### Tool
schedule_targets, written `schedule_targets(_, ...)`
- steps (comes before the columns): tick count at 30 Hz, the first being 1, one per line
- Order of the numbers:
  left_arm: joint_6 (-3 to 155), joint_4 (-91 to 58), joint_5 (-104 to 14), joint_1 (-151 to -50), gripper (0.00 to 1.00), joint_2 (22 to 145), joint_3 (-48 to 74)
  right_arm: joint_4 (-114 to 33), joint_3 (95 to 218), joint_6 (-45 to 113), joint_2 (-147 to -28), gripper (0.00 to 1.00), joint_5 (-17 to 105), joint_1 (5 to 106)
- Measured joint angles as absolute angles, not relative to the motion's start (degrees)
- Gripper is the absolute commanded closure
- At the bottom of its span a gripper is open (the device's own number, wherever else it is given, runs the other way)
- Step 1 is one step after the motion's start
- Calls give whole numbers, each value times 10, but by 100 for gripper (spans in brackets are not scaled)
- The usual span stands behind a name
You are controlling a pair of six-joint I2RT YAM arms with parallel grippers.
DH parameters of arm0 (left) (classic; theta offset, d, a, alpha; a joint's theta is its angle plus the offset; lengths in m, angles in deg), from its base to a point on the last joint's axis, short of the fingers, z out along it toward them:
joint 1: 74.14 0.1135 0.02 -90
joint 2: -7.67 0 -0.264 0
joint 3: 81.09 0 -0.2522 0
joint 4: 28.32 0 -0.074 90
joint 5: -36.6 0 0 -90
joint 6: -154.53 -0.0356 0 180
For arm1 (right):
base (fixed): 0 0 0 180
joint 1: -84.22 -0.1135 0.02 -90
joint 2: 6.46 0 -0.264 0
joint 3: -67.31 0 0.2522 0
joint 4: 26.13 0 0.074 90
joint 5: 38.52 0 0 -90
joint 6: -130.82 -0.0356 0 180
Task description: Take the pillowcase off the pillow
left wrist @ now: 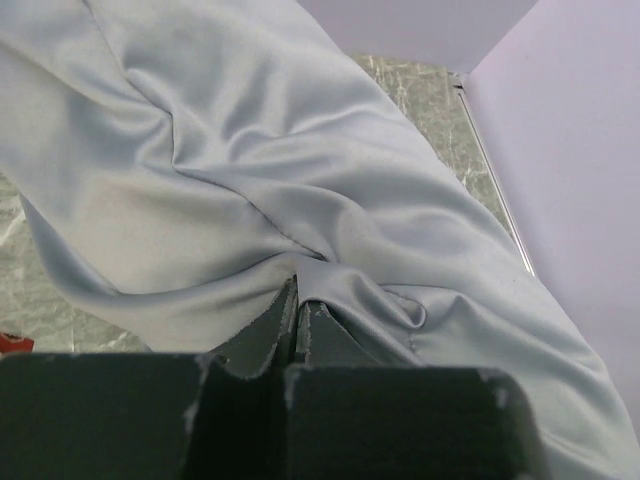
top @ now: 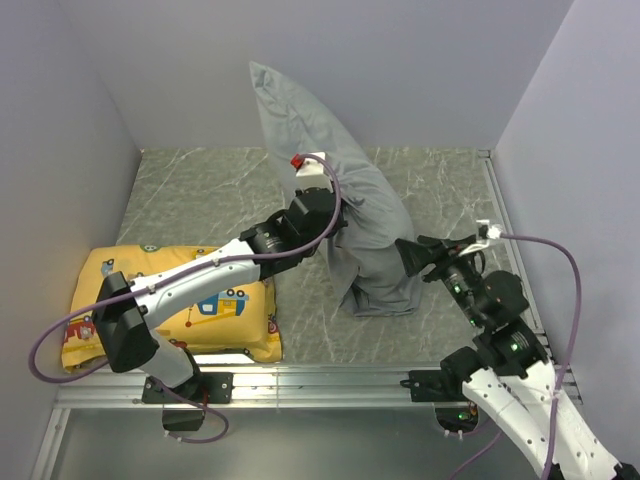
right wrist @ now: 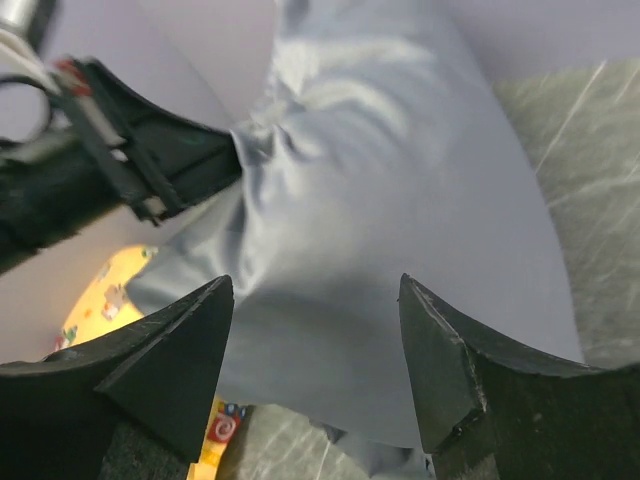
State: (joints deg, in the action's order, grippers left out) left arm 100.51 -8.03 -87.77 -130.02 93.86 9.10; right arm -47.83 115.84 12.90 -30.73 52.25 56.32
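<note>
1. Pale walls box in our grey marbled counter (top: 200, 190).
2. We see the pillowcase (top: 370, 220) rising tall at the counter's middle, its lower end resting on the counter.
3. Our left gripper (left wrist: 297, 298) is clamped on a fold of the pillowcase.
4. Our right gripper (right wrist: 315, 290) has its jaws apart, just beside the cloth.

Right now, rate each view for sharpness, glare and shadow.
Top external: even light, sharp, with only a soft shadow under the pillowcase. Left wrist: the folds are crisp with a mild sheen, and the left hand is dark at the bottom edge. Right wrist: the cloth is slightly blurred, and the right hand is near-black with little detail.
</note>
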Motion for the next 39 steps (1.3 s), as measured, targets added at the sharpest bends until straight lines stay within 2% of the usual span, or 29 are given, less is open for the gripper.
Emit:
schedule_targets(3,1003,-73,-878,-1298,99,954,70,-481,1160,139,-278,27,537,562)
schedule_targets(13,993,-45,-869,-1284,100,1019,-19,-515,1167,156,-304,29,536,542)
schedule_targets(28,986,-37,-842,-1263,100,1059,-59,-569,1217,187,-358,23,602,460)
schedule_targets(33,986,-37,-836,-1260,99,1062,-62,-594,1262,197,-405,23,669,392)
schedule_targets(39,986,-38,-831,-1257,99,1062,-62,-629,1295,195,-460,30,772,329)
